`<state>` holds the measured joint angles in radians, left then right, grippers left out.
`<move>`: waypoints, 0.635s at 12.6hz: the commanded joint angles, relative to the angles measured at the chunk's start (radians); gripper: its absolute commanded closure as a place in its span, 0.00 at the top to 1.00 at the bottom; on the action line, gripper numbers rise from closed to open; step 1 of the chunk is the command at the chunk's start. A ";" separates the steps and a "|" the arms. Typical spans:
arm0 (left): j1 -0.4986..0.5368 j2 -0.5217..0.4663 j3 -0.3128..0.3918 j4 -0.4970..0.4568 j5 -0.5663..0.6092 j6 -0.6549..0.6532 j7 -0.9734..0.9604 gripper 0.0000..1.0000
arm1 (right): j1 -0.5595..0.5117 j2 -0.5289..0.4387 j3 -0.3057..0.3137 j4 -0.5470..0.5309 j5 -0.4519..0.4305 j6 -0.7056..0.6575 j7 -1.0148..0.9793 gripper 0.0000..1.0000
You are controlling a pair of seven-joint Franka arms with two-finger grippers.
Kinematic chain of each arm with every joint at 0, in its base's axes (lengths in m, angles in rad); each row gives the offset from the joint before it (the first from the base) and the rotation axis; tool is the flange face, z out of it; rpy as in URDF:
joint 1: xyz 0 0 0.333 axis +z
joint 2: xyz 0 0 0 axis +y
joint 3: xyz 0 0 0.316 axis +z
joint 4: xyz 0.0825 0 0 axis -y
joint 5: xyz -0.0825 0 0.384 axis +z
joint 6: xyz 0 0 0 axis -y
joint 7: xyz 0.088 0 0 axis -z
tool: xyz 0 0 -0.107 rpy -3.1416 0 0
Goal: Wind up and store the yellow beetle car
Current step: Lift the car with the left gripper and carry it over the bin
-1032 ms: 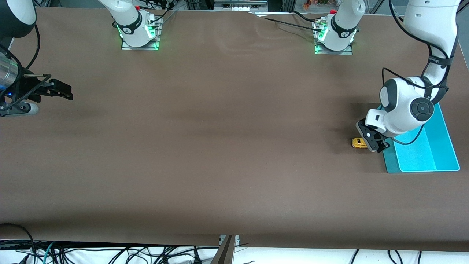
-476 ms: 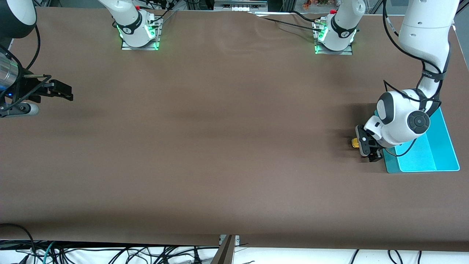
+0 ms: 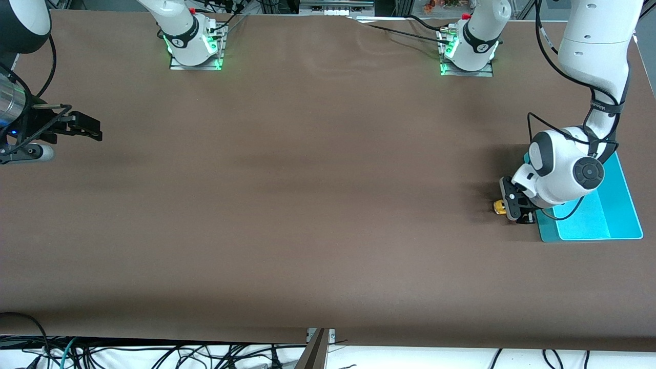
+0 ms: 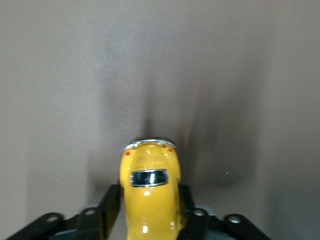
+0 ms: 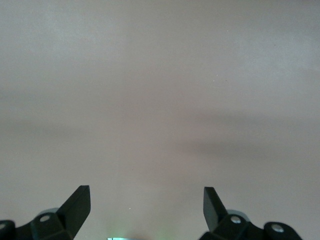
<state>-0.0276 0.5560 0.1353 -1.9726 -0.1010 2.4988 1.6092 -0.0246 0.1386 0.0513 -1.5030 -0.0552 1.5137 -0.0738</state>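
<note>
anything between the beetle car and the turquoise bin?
Only the left gripper, closing on the yellow beetle car beside the turquoise bin, per front view.

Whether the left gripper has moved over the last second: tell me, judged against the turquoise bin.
Yes. The left gripper has come down beside the turquoise bin, toward the front camera, and now straddles the yellow beetle car on the table.

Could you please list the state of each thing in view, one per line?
car: upright on the table, beside the bin, between the fingers of the left pincer
left pincer: down at the table, closing on the car
right pincer: open, holding nothing, waiting over the right arm's end of the table
bin: on the table, open-topped, nothing visible inside
</note>
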 commanded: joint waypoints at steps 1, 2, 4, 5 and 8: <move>-0.012 -0.040 0.012 0.001 -0.031 -0.015 0.038 0.00 | -0.008 0.006 0.005 0.018 -0.006 -0.004 0.016 1.00; -0.020 -0.069 0.012 0.001 -0.031 -0.027 0.038 0.00 | -0.008 0.006 0.005 0.020 -0.006 -0.004 0.016 1.00; -0.037 -0.143 0.012 0.000 -0.037 -0.069 0.020 0.00 | -0.008 0.006 0.005 0.020 -0.006 -0.004 0.016 1.00; -0.049 -0.186 0.012 -0.006 -0.039 -0.099 -0.030 0.00 | -0.008 0.007 0.005 0.020 -0.006 -0.004 0.016 1.00; -0.051 -0.327 0.012 -0.031 -0.017 -0.213 -0.098 0.00 | -0.008 0.007 0.005 0.020 -0.003 -0.001 0.016 1.00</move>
<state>-0.0686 0.3345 0.1364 -1.9557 -0.1099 2.3396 1.5281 -0.0261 0.1388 0.0508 -1.5026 -0.0552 1.5148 -0.0732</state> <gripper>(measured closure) 0.546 0.000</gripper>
